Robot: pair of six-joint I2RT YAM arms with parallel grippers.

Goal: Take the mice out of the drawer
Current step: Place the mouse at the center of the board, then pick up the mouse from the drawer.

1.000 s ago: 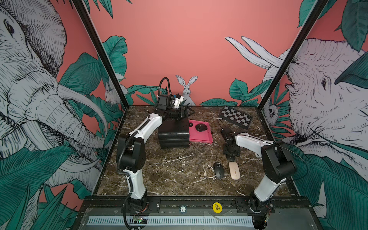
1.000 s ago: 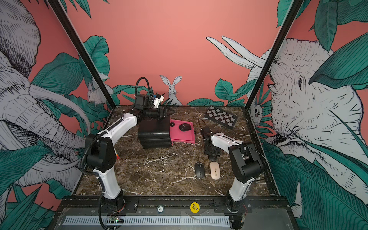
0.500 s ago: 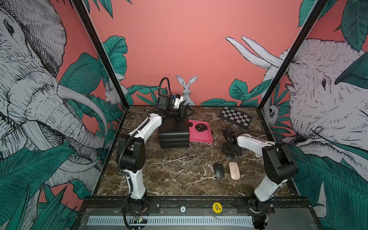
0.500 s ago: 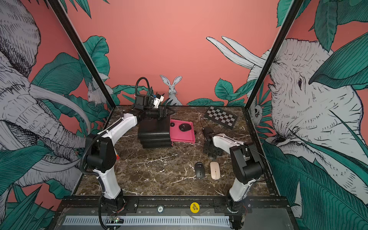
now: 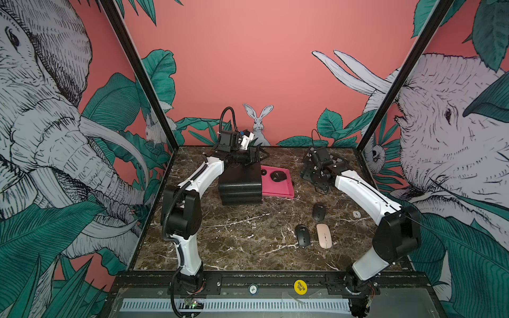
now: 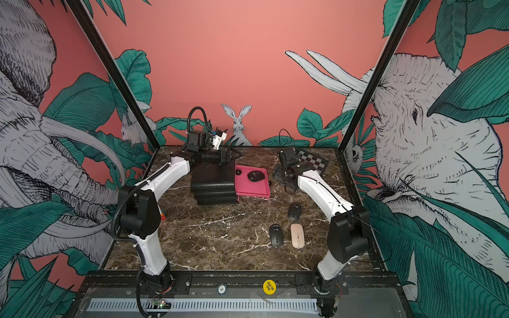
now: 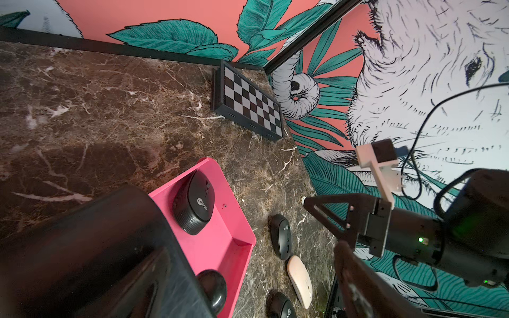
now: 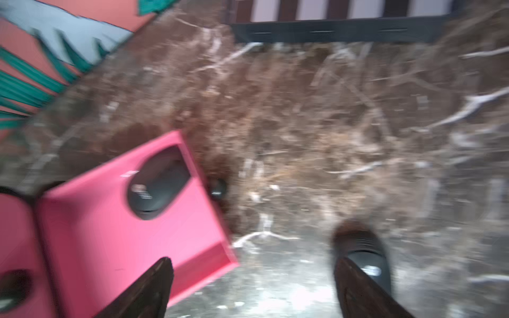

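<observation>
The pink drawer (image 5: 278, 190) stands pulled out to the right of a black cabinet (image 5: 239, 181). One black mouse (image 5: 277, 176) lies in it, and a small black knob (image 7: 213, 286) shows partly under the cabinet top. On the table lie two black mice (image 5: 319, 211) (image 5: 302, 235) and a pale pink-cream mouse (image 5: 323, 235). My right gripper (image 8: 254, 286) hangs open and empty above the table. It is right of the drawer and just beyond the farther black mouse (image 8: 360, 253). My left gripper (image 5: 254, 155) rests over the cabinet's back corner, open, with one finger (image 7: 355, 275) showing.
A folded chessboard (image 7: 250, 102) lies at the back right corner, just behind my right wrist. The drawer's black knob (image 8: 217, 188) sticks out toward my right gripper. Painted walls close in the back and both sides of the marble table (image 5: 234, 242).
My right gripper has opened, let go of a black mouse on the table behind the other two, and lifted away toward the back. The left arm has not moved.
</observation>
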